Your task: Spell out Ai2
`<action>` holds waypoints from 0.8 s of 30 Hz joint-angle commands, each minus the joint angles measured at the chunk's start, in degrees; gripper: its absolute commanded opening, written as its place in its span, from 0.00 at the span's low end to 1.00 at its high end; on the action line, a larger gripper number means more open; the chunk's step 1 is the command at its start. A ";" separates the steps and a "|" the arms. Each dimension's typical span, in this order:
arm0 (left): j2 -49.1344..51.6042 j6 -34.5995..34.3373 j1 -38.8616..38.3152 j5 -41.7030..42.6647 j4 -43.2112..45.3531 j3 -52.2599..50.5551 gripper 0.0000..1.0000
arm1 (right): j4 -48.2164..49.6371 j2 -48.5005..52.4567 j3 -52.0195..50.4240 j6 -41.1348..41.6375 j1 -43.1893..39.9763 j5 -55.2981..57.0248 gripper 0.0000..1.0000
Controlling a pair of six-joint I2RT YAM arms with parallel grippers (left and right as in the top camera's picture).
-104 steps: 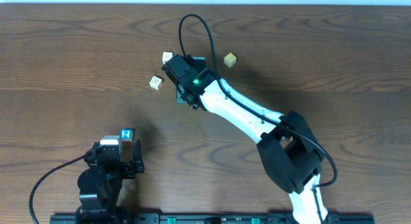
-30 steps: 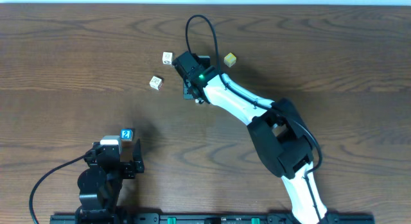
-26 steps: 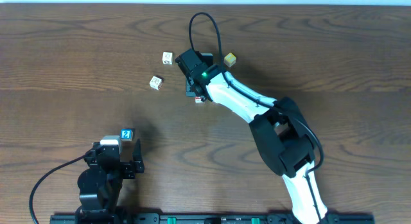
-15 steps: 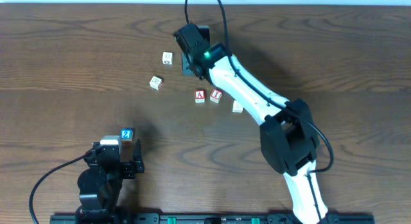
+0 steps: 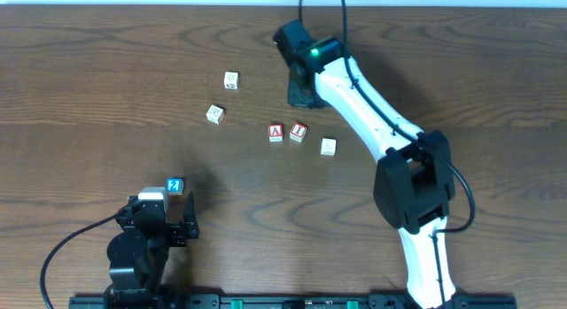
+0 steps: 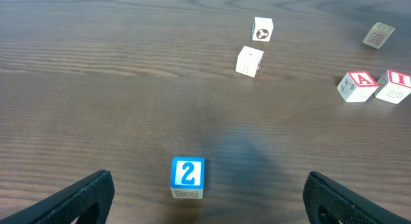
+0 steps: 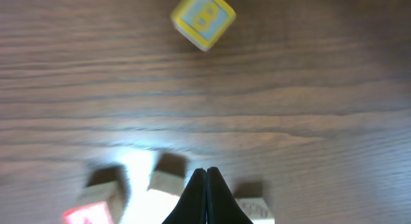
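A red A block (image 5: 276,132) and a red I block (image 5: 299,130) lie side by side at mid-table; both also show in the left wrist view, the A block (image 6: 357,86) left of the I block (image 6: 393,86). The blue 2 block (image 5: 174,185) sits near the front left, just ahead of my left gripper (image 5: 164,207). In the left wrist view the 2 block (image 6: 187,176) stands between the wide-open fingers of the left gripper (image 6: 210,201), untouched. My right gripper (image 5: 299,95) hovers behind the I block. Its fingers (image 7: 206,171) are shut and empty.
A white block (image 5: 328,146) lies right of the I block. Two more white blocks (image 5: 230,79) (image 5: 213,113) lie at the back left. A yellow block (image 7: 203,11) lies ahead of the right gripper; the right arm hides it from overhead.
The right arm has swung right and back from the middle. The A, I and white blocks it covered now lie in view. The left arm and the 2 block have not moved.
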 commanded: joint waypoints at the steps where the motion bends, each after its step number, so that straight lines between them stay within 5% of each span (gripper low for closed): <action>1: -0.33 -0.24 0.07 -0.02 0.13 -0.96 0.95 | 2.25 -0.50 -5.57 0.33 -0.66 -4.37 0.01; 13: -0.33 -0.24 0.07 -0.02 0.13 -0.96 0.95 | 13.18 -0.50 -17.03 -3.91 -0.24 -6.93 0.01; 24: -0.33 -0.24 0.07 -0.02 0.13 -0.96 0.95 | 16.46 -0.48 -17.46 -6.82 -0.15 -6.95 0.01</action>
